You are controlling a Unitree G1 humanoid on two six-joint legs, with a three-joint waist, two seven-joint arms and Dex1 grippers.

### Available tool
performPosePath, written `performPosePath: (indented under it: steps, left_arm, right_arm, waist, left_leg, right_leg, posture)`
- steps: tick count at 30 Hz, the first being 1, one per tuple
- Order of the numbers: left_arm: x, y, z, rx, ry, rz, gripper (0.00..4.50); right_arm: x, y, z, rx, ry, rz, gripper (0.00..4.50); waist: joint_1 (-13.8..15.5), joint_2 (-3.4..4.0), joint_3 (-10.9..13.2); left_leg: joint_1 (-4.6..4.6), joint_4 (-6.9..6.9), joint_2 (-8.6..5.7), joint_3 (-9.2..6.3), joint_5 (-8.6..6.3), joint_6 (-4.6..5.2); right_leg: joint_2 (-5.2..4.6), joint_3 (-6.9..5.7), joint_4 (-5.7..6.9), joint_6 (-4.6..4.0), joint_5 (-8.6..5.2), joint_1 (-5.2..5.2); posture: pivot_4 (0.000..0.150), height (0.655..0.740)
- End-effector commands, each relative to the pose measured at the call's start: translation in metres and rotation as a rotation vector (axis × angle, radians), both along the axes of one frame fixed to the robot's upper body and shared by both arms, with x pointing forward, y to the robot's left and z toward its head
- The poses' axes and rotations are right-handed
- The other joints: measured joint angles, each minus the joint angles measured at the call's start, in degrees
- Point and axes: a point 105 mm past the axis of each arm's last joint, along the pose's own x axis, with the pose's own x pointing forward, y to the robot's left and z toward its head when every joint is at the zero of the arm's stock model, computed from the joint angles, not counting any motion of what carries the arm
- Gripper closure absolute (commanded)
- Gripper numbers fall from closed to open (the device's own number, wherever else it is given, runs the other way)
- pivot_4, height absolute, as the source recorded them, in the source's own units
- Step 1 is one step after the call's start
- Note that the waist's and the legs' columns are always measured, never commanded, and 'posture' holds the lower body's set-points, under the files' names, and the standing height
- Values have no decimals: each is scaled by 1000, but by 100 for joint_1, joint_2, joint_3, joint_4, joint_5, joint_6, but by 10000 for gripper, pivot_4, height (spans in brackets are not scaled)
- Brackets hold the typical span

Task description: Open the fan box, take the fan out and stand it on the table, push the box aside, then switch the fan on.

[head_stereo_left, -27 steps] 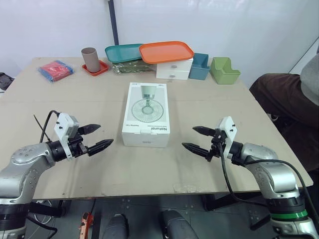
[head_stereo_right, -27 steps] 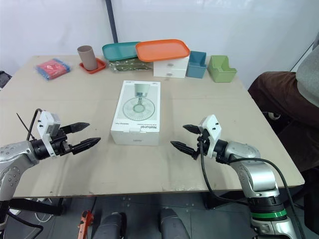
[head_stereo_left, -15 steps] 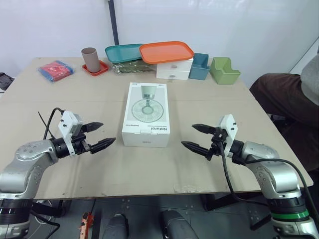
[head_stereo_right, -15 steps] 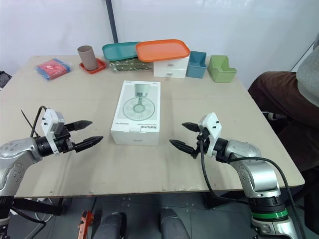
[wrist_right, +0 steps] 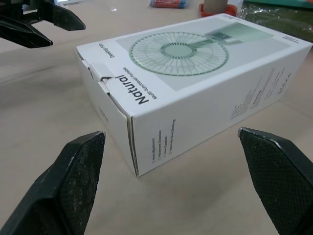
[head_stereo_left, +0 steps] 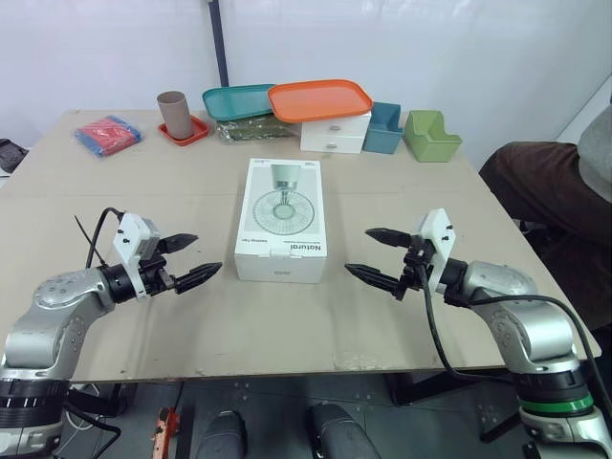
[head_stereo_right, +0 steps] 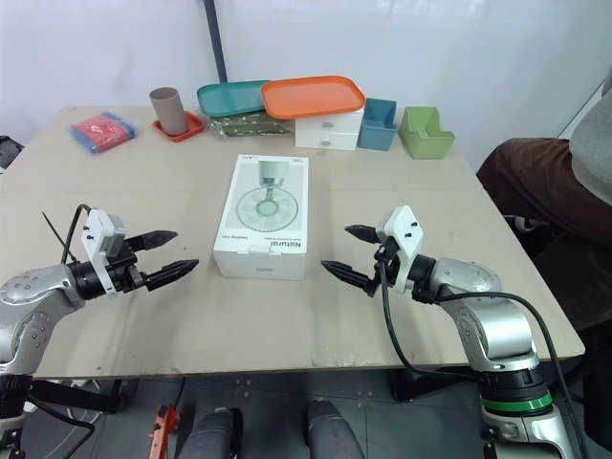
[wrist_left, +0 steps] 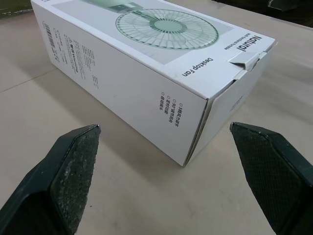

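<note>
- Left eye view: the fan box point(head_stereo_left: 283, 218) lies flat and closed in the middle of the table point(head_stereo_left: 124, 182), printed face up. Compared with a moment ago, the left gripper point(head_stereo_left: 207, 254) has crept a little nearer the box's near left corner, and the right gripper point(head_stereo_left: 356, 251) has drawn in towards the near right corner. We judge this as the approach to the opening step; nothing of the task is done yet.
- Right eye view: we see the same arrangement. The box has not shifted, and each gripper stands near it but clear of it, one on either side of its near end.
- Left wrist view: the left gripper's fingers point(wrist_left: 73, 171) are spread wide, with only the box's near corner seen between them, and they hold nothing and touch nothing. The end flap point(wrist_left: 243, 59) is tucked in, with one corner slightly lifted, which we judge a likely place to start opening.
- Right wrist view: the right gripper's fingers point(wrist_right: 80, 171) are likewise wide apart and empty, with bare table below them. The closed end of the box faces this gripper, and the left gripper shows beyond the box's far corner.
</note>
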Motion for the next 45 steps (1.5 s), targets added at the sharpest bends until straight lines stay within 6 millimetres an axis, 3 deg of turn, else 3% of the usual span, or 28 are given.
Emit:
performPosePath:
  steps: [1, 5, 8, 11, 12, 16, 22, 27, 35, 45]
  left_arm:
    - [-2, -5, 13, -15, -52, -35, 0]
    - [-1, -9, 20, -26, -91, -57, 8359]
    - [3, -9, 30, -38, -121, -52, 19891]
    - [5, -12, 36, -41, -135, -67, 27755]
    - [6, -14, 39, -48, -143, -76, 33000]
    - [11, -30, 44, -41, -166, -132, 43908]
    - [26, -53, 29, 2, -154, -151, 43908]
    - [39, -45, 7, 92, -140, -86, 43908]
    - [43, -48, 8, 78, -169, -87, 43908]
    - [41, -51, 7, 74, -173, -86, 43908]
  right_arm:
    - [-1, 6, 14, -4, -61, 30, 563]
    - [0, 9, 15, -1, -65, 40, 0]
    - [6, 10, 23, -6, -107, 27, 0]
    - [13, 12, 32, -1, -148, -2, 0]
    - [13, 15, 36, -2, -164, 6, 0]
    - [4, 33, 50, -37, -224, 66, 0]
    - [1, 55, 50, -152, -286, 103, 0]
    - [4, 72, 42, -255, -333, 124, 0]
    - [13, 101, 40, -301, -387, 143, 0]
    - [26, 109, 27, -360, -394, 144, 0]
  waist:
    - [2, 0, 0]
    - [2, 0, 0]
    - [2, 0, 0]
    - [-2, 0, 0]
    - [0, 0, 0]
    - [5, 0, 0]
    - [9, 1, 0]
    - [-4, 2, -1]
    - [7, 2, -1]
    - [7, 2, -2]
  left_leg:
    - [0, 0, 0, 0, 0, 0]
    - [0, 0, 0, 0, 0, 0]
    - [0, 1, 0, 0, 0, 0]
    - [0, 8, 0, 0, 1, 1]
    - [0, 10, 0, 1, 1, 1]
    - [-4, 9, 0, -1, 1, 1]
    - [-4, 9, -2, -4, 1, 1]
    - [-4, 9, -2, -3, 1, 1]
    - [-1, 15, -1, -5, 4, 5]
    - [-3, 18, -1, -6, 6, 5]
  right_leg:
    - [0, 0, 0, 0, 0, 0]
    - [0, 0, 0, 1, -1, 0]
    - [0, 0, 0, 1, 1, 0]
    - [0, 0, 0, 0, 6, 1]
    - [0, 0, 0, 1, 8, 1]
    - [1, 0, 0, 3, 7, 0]
    - [1, 0, 0, 7, 5, 5]
    - [2, 1, 0, 3, 7, 0]
    - [2, -2, 3, 2, 12, 5]
    - [3, -2, 3, 4, 15, 6]
  posture:
    - [1500, 7400]
    - [1500, 7400]
    - [1500, 7400]
    - [1500, 7400]
    - [1500, 7400]
    - [1500, 7400]
    - [1500, 7400]
    - [1500, 7400]
    - [1500, 7400]
    - [1500, 7400]
